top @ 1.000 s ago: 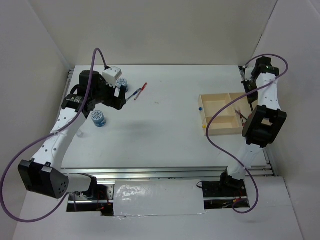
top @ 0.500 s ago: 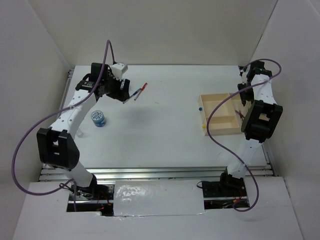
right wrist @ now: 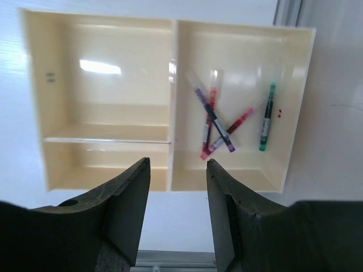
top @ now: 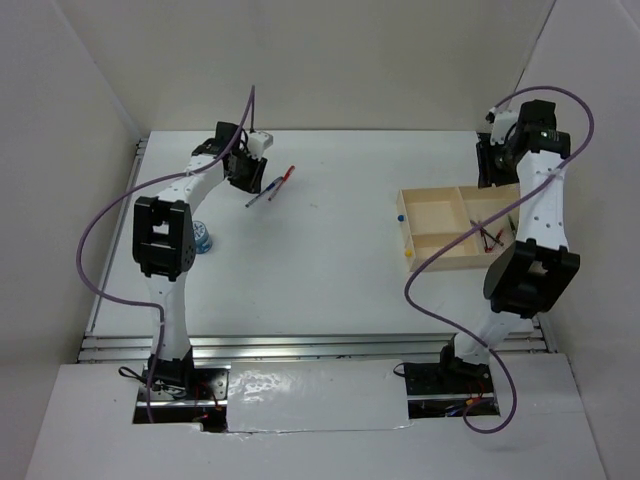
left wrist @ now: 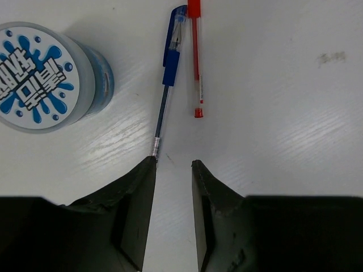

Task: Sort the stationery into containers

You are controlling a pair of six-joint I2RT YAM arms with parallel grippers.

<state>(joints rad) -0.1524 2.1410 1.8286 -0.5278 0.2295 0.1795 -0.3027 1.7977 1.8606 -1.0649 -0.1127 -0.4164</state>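
On the white table (left wrist: 283, 113), a blue pen (left wrist: 166, 96) and red pen (left wrist: 196, 62) lie just ahead of the left jaws, which stand apart. The right jaws, also apart, hang above the beige tray (right wrist: 108, 113) holding pens (right wrist: 214, 122).

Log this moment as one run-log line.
left claw open by blue pen, red pen, roll | right claw open above tray | pens in one compartment

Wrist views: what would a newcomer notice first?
Left wrist view: a round blue-and-white patterned roll at upper left, and a blue pen beside a red pen just beyond the open fingers. Right wrist view: several crossed pens lie in the right compartment of the shallow beige tray.
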